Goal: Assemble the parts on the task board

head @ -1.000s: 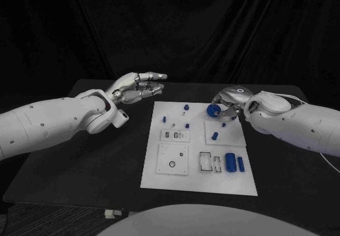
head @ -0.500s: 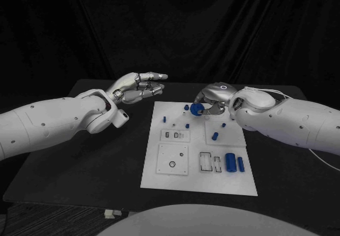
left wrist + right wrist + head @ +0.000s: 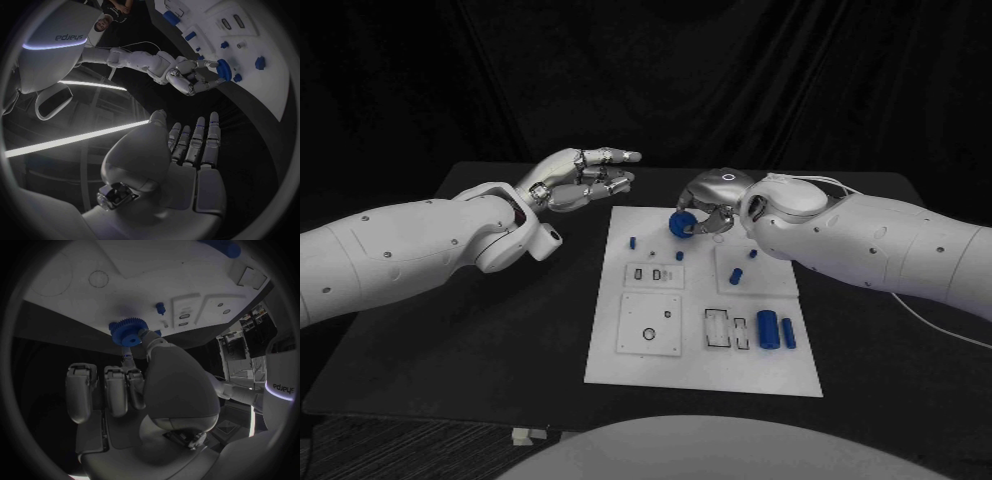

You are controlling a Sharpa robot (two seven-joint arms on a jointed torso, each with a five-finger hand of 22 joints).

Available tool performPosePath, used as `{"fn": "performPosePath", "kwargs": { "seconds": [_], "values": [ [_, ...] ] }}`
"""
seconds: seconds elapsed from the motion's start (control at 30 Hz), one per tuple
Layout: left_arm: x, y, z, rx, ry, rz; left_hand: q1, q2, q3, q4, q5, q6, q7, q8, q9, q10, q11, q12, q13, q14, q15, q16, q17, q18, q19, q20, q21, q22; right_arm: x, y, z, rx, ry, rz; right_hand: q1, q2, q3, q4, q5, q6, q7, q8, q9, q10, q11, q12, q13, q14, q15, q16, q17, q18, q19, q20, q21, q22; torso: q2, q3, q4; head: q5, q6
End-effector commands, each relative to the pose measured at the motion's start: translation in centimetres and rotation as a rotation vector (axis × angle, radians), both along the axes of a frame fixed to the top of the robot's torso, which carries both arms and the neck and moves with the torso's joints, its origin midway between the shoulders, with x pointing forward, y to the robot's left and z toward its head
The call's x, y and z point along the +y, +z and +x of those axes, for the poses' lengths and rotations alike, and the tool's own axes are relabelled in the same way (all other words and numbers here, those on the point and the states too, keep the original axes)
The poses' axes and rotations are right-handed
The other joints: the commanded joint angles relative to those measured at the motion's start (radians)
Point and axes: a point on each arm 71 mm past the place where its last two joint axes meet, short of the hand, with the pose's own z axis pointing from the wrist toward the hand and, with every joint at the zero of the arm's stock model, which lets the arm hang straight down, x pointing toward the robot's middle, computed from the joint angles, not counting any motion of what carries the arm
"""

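Pinched between the thumb and a fingertip of the right silver many-fingered hand is a small blue toothed gear, round and plastic-looking, held over the far edge of the flat white rectangular task board; whether it touches the board cannot be told from the head view. In the right wrist view the gear's ridged rim is seen beyond the thumb, while the other fingers are curled toward the palm, and its underside is hidden. A small blue upright peg is seen standing on the board just beside the gear. Near the board's near right corner a larger blue cylinder and a slimmer blue bar are laid side by side next to shallow rectangular recesses; smaller blue pieces farther up the board are too small to be made out. The left silver hand is held above the matte black table, close by the board's far left corner, palm turned inward, fingers loosely bent and apart, with nothing held. In the left wrist view its fingers are extended together.
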Motion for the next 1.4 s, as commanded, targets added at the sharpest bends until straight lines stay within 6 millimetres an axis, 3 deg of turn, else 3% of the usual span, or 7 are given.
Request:
{"fn": "performPosePath", "kwargs": {
  "seconds": [0.03, 0.43, 0.7, 0.8, 1.03, 1.17, 1.4],
  "values": [
    [-0.2, 0.2, -0.2, -0.013, -0.026, -0.023, 0.011, -0.002, 0.005, 0.002, 0.005, -0.004, -0.006, -0.001, 0.0, 0.005, 0.003, -0.006, 0.001, 0.005, 0.0, 0.003, 0.001, -0.002, 0.005, -0.001, 0.006, -0.001, 0.2, -0.6, 0.0, 0.03, 0.005, -0.028, -0.01, 0.002, 0.003, -0.006, -0.004, 0.027, -0.027, 0.003, 0.046, 0.108, 0.007, 0.004, 0.263, 0.107, 0.008, 0.003, 0.263, 0.003, 0.062, 0.007, -0.007, 0.239, 0.001, 0.0002, 0.0005, 0.0, 0.0],
    [-0.3, 0.2, -0.2, -0.012, -0.027, -0.023, 0.012, -0.002, 0.006, 0.002, 0.005, -0.004, -0.007, -0.001, 0.0, 0.006, 0.004, -0.005, 0.001, 0.006, 0.0, 0.003, 0.001, -0.003, 0.005, -0.001, 0.006, -0.001, 1.1, -1.4, 0.3, 0.038, 0.01, -0.036, -0.012, 0.004, 0.005, -0.012, -0.016, 0.007, -0.022, -0.012, 0.042, 0.108, 0.008, 0.004, 0.263, 0.107, 0.009, 0.003, 0.263, 0.005, 0.058, 0.008, -0.014, 0.236, 0.001, -0.0001, 0.0012, -0.005, 0.0],
    [-0.2, 0.2, -0.2, -0.012, -0.026, -0.023, 0.012, -0.002, 0.006, 0.002, 0.005, -0.004, -0.007, -0.001, 0.0, 0.006, 0.004, -0.005, 0.001, 0.006, 0.0, 0.003, 0.001, -0.003, 0.005, -0.001, 0.006, -0.001, 1.6, -1.5, 0.4, 0.042, 0.01, -0.04, -0.022, 0.005, 0.006, -0.019, -0.052, -0.081, -0.024, -0.064, 0.015, 0.108, 0.002, 0.004, 0.263, 0.107, 0.006, 0.003, 0.263, 0.008, 0.051, 0.007, -0.024, 0.233, 0.002, -0.0009, 0.0006, -0.006, 0.0],
    [-0.2, 0.2, -0.2, -0.011, -0.026, -0.022, 0.012, -0.002, 0.006, 0.002, 0.005, -0.004, -0.007, -0.001, 0.0, 0.006, 0.004, -0.005, 0.001, 0.006, 0.0, 0.003, 0.001, -0.003, 0.005, -0.001, 0.006, -0.001, 1.6, -1.5, 0.4, 0.04, 0.01, -0.039, -0.022, 0.008, 0.005, -0.029, -0.082, -0.194, -0.059, -0.066, -0.022, 0.108, -0.022, 0.004, 0.263, 0.107, -0.013, 0.003, 0.263, 0.012, 0.04, -0.006, -0.039, 0.227, 0.001, -0.0009, 0.0007, -0.005, 0.0],
    [-0.2, 0.2, -0.2, -0.01, -0.026, -0.022, 0.012, -0.002, 0.006, 0.002, 0.005, -0.004, -0.007, -0.001, 0.0, 0.006, 0.004, -0.005, 0.001, 0.006, 0.0, 0.003, 0.001, -0.003, 0.005, -0.001, 0.006, -0.001, 1.7, -1.4, 0.3, 0.035, 0.01, -0.034, -0.027, 0.015, -0.006, -0.042, -0.129, -0.343, -0.096, -0.072, -0.07, 0.108, -0.053, 0.004, 0.263, 0.107, -0.039, 0.003, 0.263, 0.014, 0.037, -0.032, -0.046, 0.225, 0.0, -0.0002, -0.0006, -0.003, 0.0],
    [-0.2, 0.1, -0.2, -0.009, -0.026, -0.022, 0.012, -0.002, 0.006, 0.002, 0.005, -0.004, -0.007, -0.001, 0.0, 0.006, 0.004, -0.005, 0.001, 0.006, 0.0, 0.003, 0.001, -0.003, 0.005, -0.001, 0.006, -0.001, 1.6, -1.4, 0.3, 0.031, 0.009, -0.03, -0.028, 0.016, -0.009, -0.044, -0.133, -0.376, -0.099, -0.074, -0.08, 0.108, -0.057, 0.004, 0.263, 0.107, -0.044, 0.003, 0.263, 0.014, 0.036, -0.037, -0.047, 0.225, -0.001, 0.0005, -0.0009, -0.001, 0.0],
    [-0.1, 0.1, -0.2, -0.007, -0.025, -0.021, 0.013, -0.002, 0.006, 0.002, 0.005, -0.004, -0.007, -0.001, 0.0, 0.006, 0.004, -0.005, 0.001, 0.006, 0.0, 0.003, 0.001, -0.003, 0.006, -0.001, 0.006, -0.001, 0.6, -1.1, 0.4, -0.003, 0.0, -0.005, -0.037, 0.016, -0.019, -0.04, -0.155, -0.388, -0.089, -0.071, -0.088, 0.108, -0.053, 0.004, 0.263, 0.107, -0.043, 0.003, 0.263, 0.015, 0.033, -0.039, -0.052, 0.223, 0.0, 0.0006, -0.001, 0.0, 0.0]
  ]
}}
